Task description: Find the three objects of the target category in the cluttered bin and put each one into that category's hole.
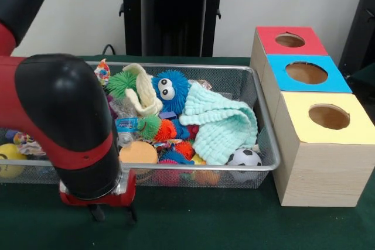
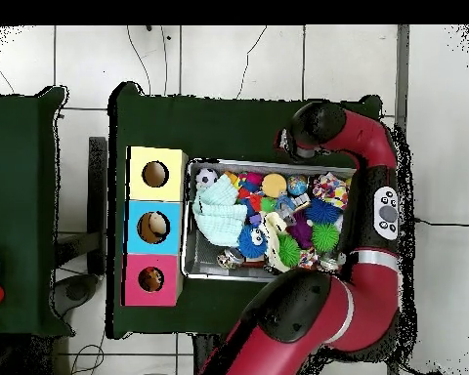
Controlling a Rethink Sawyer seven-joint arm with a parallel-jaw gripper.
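The silver wire-mesh bin (image 1: 266, 144) (image 2: 268, 162) is full of toys. A mint-green waffle-knit cloth (image 1: 220, 124) (image 2: 217, 210) lies on top at the end nearest the boxes. A cream cloth (image 1: 143, 92) (image 2: 275, 244) lies folded by a blue fuzzy toy. A white cloth with coloured dots (image 2: 328, 186) lies at the other end, mostly behind my arm in the front view (image 1: 23, 141). The round hole (image 1: 329, 116) (image 2: 155, 174) of the yellow-faced box is unblocked. My gripper (image 1: 114, 213) (image 2: 295, 145) hangs open and empty over the green table, just outside the bin's long side.
Blue-faced (image 1: 306, 72) and red-faced (image 1: 290, 40) boxes stand in line with the yellow one. The bin also holds spiky balls (image 1: 166, 130), a blue fuzzy toy with eyes (image 1: 170, 89), a small football (image 1: 244, 157) and an orange disc (image 1: 138, 152). My arm's elbow (image 1: 58, 121) covers the bin's left part.
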